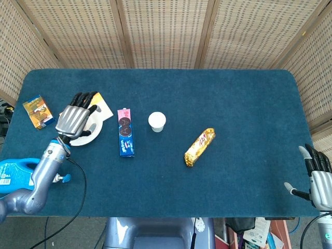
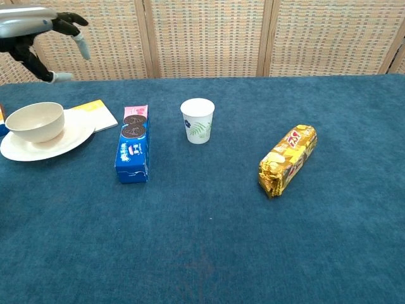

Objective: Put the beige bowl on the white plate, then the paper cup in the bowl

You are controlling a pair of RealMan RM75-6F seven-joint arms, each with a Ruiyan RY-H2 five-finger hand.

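Observation:
The beige bowl sits on the white plate at the table's left side; in the head view my left hand covers the bowl and only the plate's rim shows. That left hand hovers high above the bowl, fingers spread, holding nothing. The paper cup stands upright near the table's middle, right of a blue cookie box. My right hand is at the table's near right corner, fingers apart and empty.
A blue cookie box lies between plate and cup. A gold snack bar lies right of the cup. A yellow card peeks from behind the plate. A snack packet and a blue bottle sit at the far left.

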